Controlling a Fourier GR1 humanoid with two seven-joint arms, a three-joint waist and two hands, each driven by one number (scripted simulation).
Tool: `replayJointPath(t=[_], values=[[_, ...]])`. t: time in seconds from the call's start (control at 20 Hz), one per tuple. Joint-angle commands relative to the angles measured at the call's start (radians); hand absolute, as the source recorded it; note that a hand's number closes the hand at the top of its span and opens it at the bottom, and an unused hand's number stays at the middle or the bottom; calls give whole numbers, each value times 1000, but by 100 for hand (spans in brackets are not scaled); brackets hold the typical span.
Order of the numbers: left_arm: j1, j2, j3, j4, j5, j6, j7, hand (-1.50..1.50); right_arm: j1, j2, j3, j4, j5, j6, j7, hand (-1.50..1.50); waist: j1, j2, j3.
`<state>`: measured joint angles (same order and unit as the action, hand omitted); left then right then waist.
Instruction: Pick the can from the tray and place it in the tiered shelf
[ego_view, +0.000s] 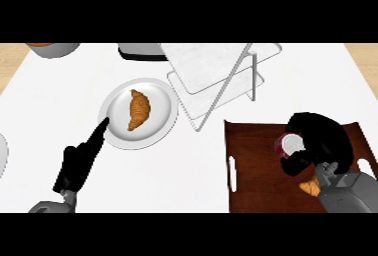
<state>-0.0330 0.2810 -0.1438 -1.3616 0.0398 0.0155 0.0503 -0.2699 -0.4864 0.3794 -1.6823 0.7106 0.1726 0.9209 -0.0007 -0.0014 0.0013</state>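
The can (289, 146), red with a pale lid, lies on the dark brown tray (255, 170) at the lower right. My right hand (319, 140) is curled round it from the right and hides most of its body. The tiered shelf (214, 75), made of white panels on thin grey posts, stands at the top centre, above and left of the tray. My left hand (80, 160) rests at the lower left with straight fingers whose tips reach the rim of a white plate (118, 112).
A croissant (137, 109) lies on the white plate. An orange-brown item (311, 188) lies on the tray beside my right wrist. A dark-based white object (142, 51) and a grey bowl (53, 49) sit at the counter's far edge.
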Motion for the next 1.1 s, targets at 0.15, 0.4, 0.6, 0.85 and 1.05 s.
replayJointPath(t=[0.15, 0.4, 0.6, 0.85, 1.05], values=[[24, -17, -19, -39, -12, 7, 14, 0, 27, -197, -64, -94, -168, 75, -472, 150, -3, -1, 0], [51, -27, -14, -23, -29, 18, -10, 0, -9, -296, -256, -206, -220, 89, -529, 150, -10, -3, -1], [43, -21, -8, 22, -27, -11, -53, 0, -66, -207, -394, -233, -385, 54, -514, 150, -12, -1, -2], [13, 0, 4, -47, -16, -46, 40, 0, -237, -181, -454, -175, -430, 101, -414, 150, 8, 0, -2], [5, -28, 14, -20, -30, -31, 13, 0, -461, -154, -415, -31, -375, 117, -353, 150, 17, 3, -2]])
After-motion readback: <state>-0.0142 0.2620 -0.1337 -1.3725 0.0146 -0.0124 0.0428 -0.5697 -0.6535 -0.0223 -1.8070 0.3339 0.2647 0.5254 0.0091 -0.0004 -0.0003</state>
